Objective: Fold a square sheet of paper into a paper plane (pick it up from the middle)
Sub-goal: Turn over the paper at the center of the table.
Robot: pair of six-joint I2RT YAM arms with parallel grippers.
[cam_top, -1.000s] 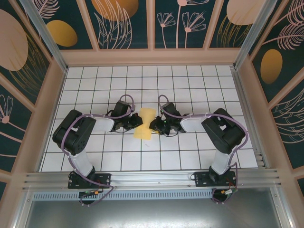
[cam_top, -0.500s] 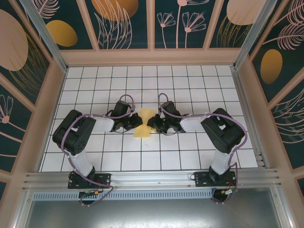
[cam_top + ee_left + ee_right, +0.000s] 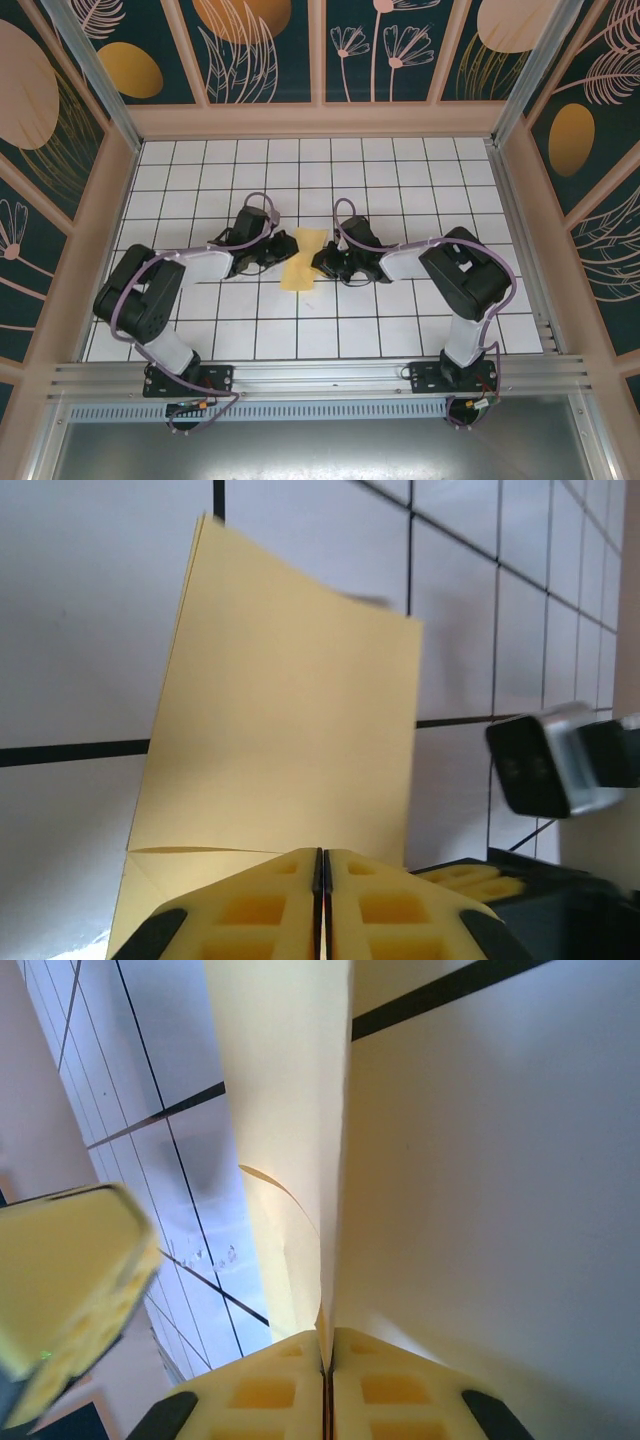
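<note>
The square sheet of paper [image 3: 303, 258], yellow-orange and folded, lies in the middle of the tiled table between my two grippers. My left gripper [image 3: 279, 256] is at its left edge. In the left wrist view its jaws [image 3: 321, 852] are pressed together over the near edge of the sheet [image 3: 290, 720], with no paper visible between them. My right gripper [image 3: 322, 262] is at the right edge. In the right wrist view it [image 3: 327, 1338] is shut on a raised fold of the sheet [image 3: 290, 1110], which runs straight into the seam between its fingers.
White tiled table [image 3: 420, 180] with black grid lines, walled by patterned panels at the back and sides. A metal rail [image 3: 320, 375] runs along the near edge. The right gripper's body [image 3: 560, 765] sits close beside the left fingers.
The right gripper's jaws have closed on the paper's right edge. The left arm's elbow has swung out to the left and lower. The paper has stayed in place.
</note>
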